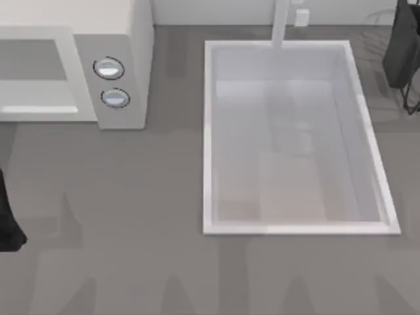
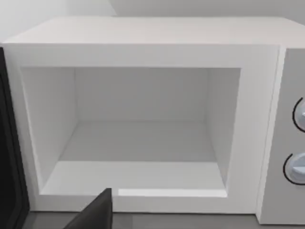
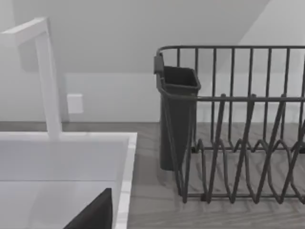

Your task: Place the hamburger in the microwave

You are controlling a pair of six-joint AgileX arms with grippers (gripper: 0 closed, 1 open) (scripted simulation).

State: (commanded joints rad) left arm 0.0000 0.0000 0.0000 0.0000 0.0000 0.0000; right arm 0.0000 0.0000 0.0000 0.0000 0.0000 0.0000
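Top view first: the microwave [image 1: 115,62] sits at the far left of the grey table [image 1: 131,197], its two round knobs [image 1: 109,69] stacked on the side panel. To its right, a white sink basin [image 1: 213,131] takes up the middle, with a pale faucet [image 1: 281,23] rising at its far edge. A dark dish rack [image 1: 401,46] shows at the far right corner.

From the left wrist view the microwave [image 2: 143,52] stands open, its cavity [image 2: 143,143] pale and bare, with the dark door [image 2: 9,157] swung aside. I cannot find the hamburger in any view, so I cannot tell where it is.

A dark piece of the left arm [image 1: 8,223] sits at the table's left edge. Whether either gripper is spread or pressed together, I cannot tell.

The right wrist view faces the dish rack [image 3: 238,143], its dark cutlery cup [image 3: 174,119] and the faucet [image 3: 47,76].
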